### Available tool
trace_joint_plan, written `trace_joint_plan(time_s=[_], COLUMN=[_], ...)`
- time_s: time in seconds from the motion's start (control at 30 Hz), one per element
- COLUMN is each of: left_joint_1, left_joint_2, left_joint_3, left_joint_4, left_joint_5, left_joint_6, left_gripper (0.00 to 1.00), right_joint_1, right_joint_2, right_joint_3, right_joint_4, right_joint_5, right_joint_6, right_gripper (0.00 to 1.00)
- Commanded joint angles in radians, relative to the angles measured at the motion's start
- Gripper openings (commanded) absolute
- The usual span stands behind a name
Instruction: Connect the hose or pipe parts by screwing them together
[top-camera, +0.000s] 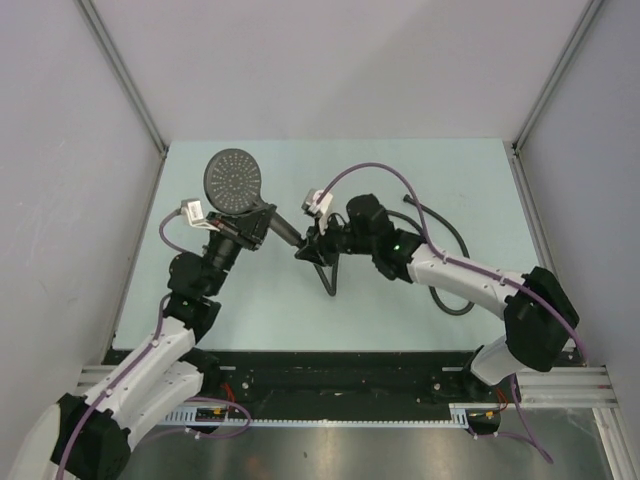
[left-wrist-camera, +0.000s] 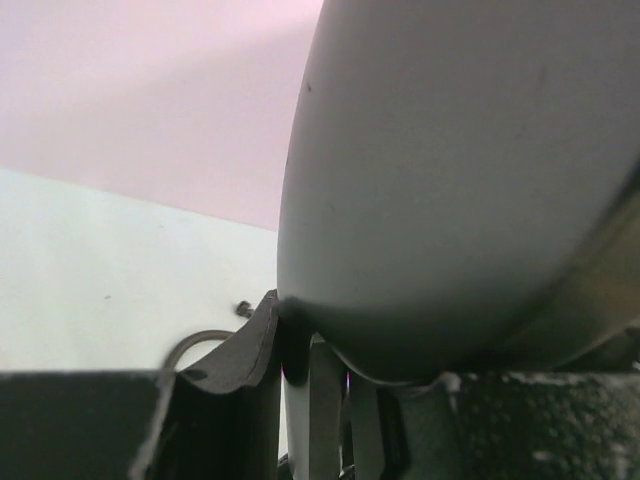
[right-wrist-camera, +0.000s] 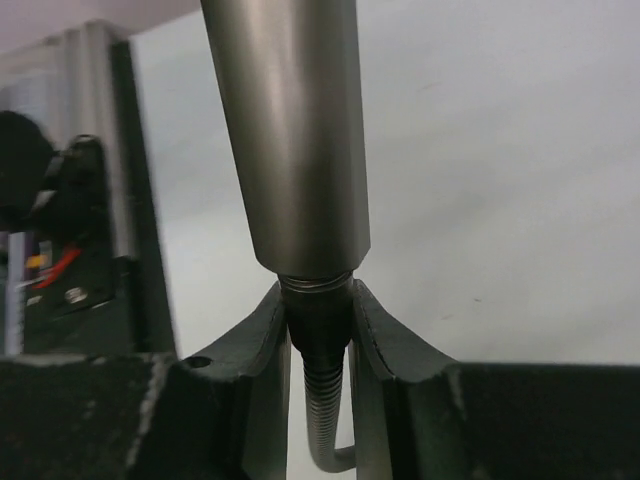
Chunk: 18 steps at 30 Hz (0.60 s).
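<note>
Right gripper (right-wrist-camera: 318, 312) pinching the hose (right-wrist-camera: 318, 395) collar right under the shower head (right-wrist-camera: 295, 130) handle, lined up to thread on | left gripper (top-camera: 243, 235) clamped on the head's neck over the table (top-camera: 420, 180), guessing that's the anchor while the other side twists

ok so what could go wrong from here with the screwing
1. The hose nut, pinched in the right gripper, looks in line with the shower head handle, but it may still cross-thread.
2. The hose loops past the right arm, so turning could twist or snag it.
</note>
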<state>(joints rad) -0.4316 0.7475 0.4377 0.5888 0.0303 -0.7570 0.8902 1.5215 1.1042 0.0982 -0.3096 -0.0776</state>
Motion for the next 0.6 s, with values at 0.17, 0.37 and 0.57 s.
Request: trace_joint_plan(time_s=[0.17, 0.37, 0.57], left_joint_1=[0.010, 0.031, 0.039], left_joint_2=[0.102, 0.260, 0.276], left_joint_3=[-0.140, -0.134, -0.110], left_joint_4=[0.597, 0.870, 0.872], left_joint_5=[0.436, 0.549, 0.493], left_joint_6=[-0.041, -0.122, -0.100], left_gripper=[0.00, 0.00, 0.00], right_joint_1=[-0.220, -0.231, -0.238], right_joint_2=[-0.001, 0.032, 0.052], right_joint_3=[0.062, 0.060, 0.062], right_joint_4=[0.311, 0.553, 0.582], right_joint_5=[-0.869, -1.065, -1.002], right_joint_6=[0.272, 0.507, 0.591], right_gripper=[0.00, 0.00, 0.07])
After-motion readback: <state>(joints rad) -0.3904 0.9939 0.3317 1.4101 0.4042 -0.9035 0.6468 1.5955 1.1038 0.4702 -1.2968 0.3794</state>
